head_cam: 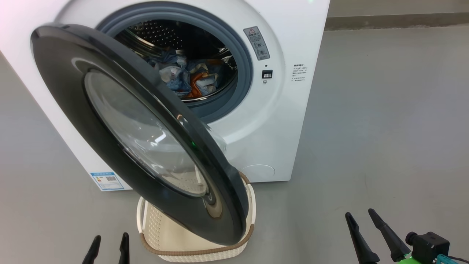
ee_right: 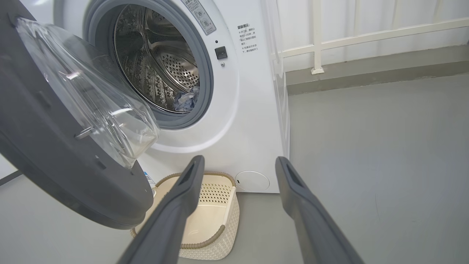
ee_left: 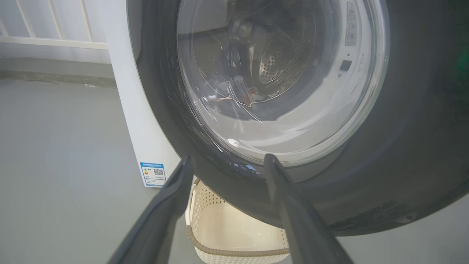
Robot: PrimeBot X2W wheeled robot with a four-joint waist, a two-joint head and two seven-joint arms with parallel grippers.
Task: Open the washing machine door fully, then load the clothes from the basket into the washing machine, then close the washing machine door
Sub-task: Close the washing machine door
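Black and glossy, the door [head_cam: 139, 135] stands half open just ahead of the left claw [head_cam: 111, 236], overhanging the basket [head_cam: 198, 252] beside that claw, the clothes [head_cam: 187, 79] lie in the washing machine [head_cam: 293, 110] beyond, and the right claw [head_cam: 359, 212], well apart to the side, has its fingers spread like the left.

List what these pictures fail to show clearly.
- Basket: head view, door covers most of its inside.
- Clothes: right wrist view, gasket hides all but a scrap.
- Warning label: head view, print too small to read.
- Drum: left wrist view, blurred by reflections in the door glass.
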